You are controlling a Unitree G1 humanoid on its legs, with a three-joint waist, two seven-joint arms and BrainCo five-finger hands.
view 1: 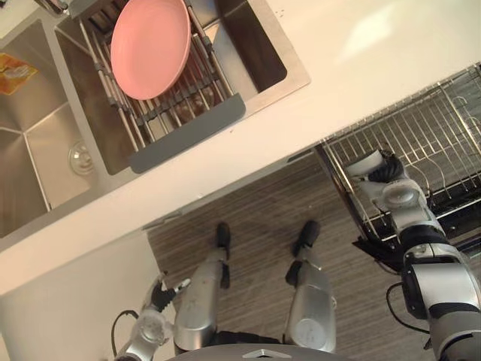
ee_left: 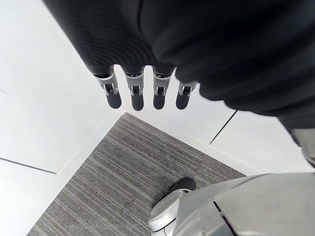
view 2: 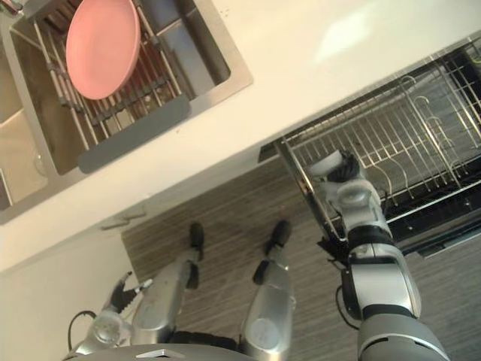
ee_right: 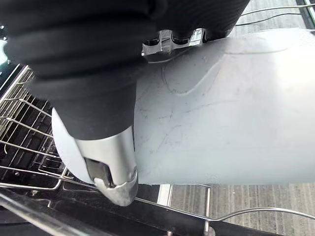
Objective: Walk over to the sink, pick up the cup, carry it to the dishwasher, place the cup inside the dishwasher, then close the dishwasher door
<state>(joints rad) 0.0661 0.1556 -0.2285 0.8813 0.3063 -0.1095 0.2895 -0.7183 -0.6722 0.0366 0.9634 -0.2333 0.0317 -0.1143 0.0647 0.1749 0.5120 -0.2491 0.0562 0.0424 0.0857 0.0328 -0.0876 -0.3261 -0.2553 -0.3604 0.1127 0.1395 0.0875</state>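
A cream countertop (view 1: 361, 60) is running across the scene, with a stainless steel double sink (view 1: 45, 150) set into it. To the robot's right, a silver wire dishwasher rack (view 1: 443, 135) is standing pulled out over the grey striped floor (view 1: 255, 218). A grey-framed drying rack (view 1: 188, 128) is lying across one basin of the sink, and a round pink plate (view 1: 150, 45) is resting on it.

The pale grey plastic cup (ee_right: 221, 113) is sitting in the right hand (view 1: 388, 171), at the near corner of the dishwasher rack. The hand is wrapping round the cup's side, with the thumb (ee_right: 110, 167) pressing on the wall and the fingers curling over the far side. The cup is lying tilted just above the wires; whether it is touching them is hard to tell.

The left hand (view 1: 161, 295) is hanging low beside the white cabinet front (ee_left: 44, 113), its fingers (ee_left: 138, 93) straight and holding nothing.
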